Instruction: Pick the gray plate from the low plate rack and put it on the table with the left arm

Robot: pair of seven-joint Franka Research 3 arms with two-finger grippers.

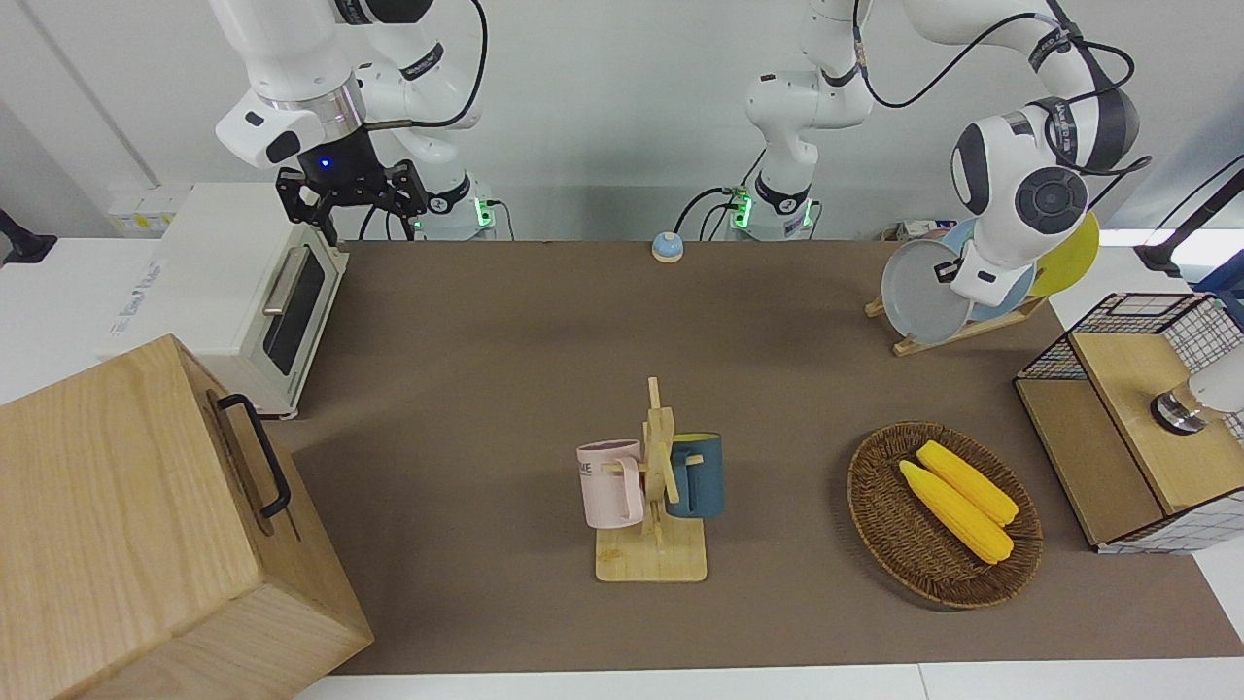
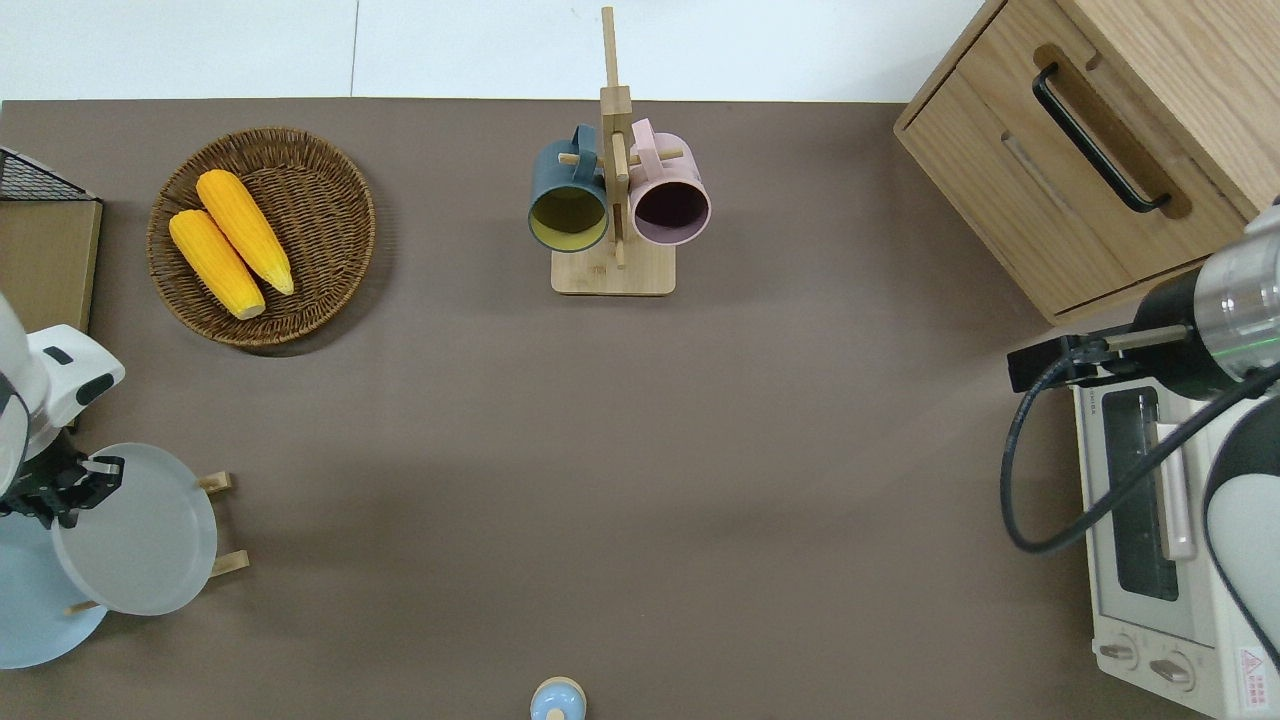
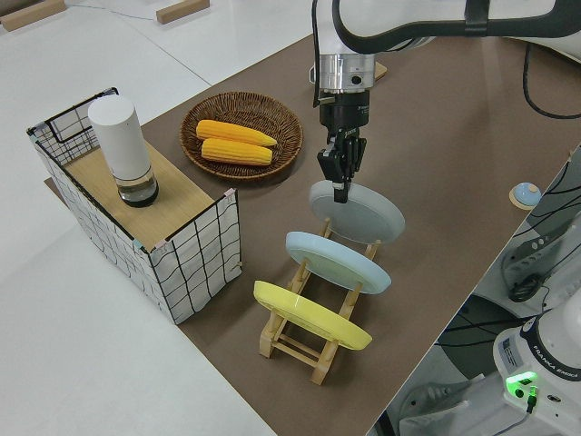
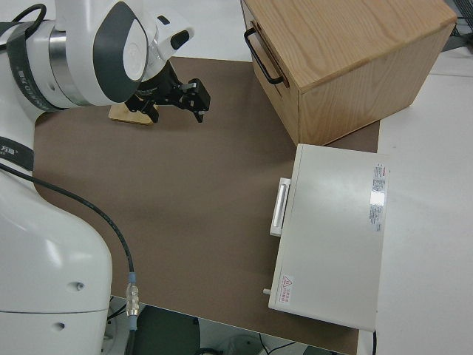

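The gray plate [image 1: 918, 292] [image 2: 140, 530] [image 3: 363, 211] stands on edge in the low plate rack [image 1: 957, 331] [image 2: 228, 563] [image 3: 300, 341], at the slot toward the middle of the brown table [image 2: 700, 450]. My left gripper [image 2: 85, 478] [image 3: 339, 186] comes down from above and is shut on the plate's top rim. The plate's lower edge still rests in the rack. A light-blue plate [image 3: 336, 259] and a yellow plate [image 3: 309, 313] stand in the other slots. My right arm is parked, its gripper [image 1: 350, 199] [image 4: 181, 100] open.
A wicker basket with two corn cobs [image 1: 943, 510] lies farther from the robots than the rack. A wire-sided box [image 1: 1147, 418] stands beside it. A mug tree [image 1: 653, 486] holds two mugs at mid-table. A toaster oven [image 1: 253, 292] and a wooden box [image 1: 146, 525] fill the right arm's end.
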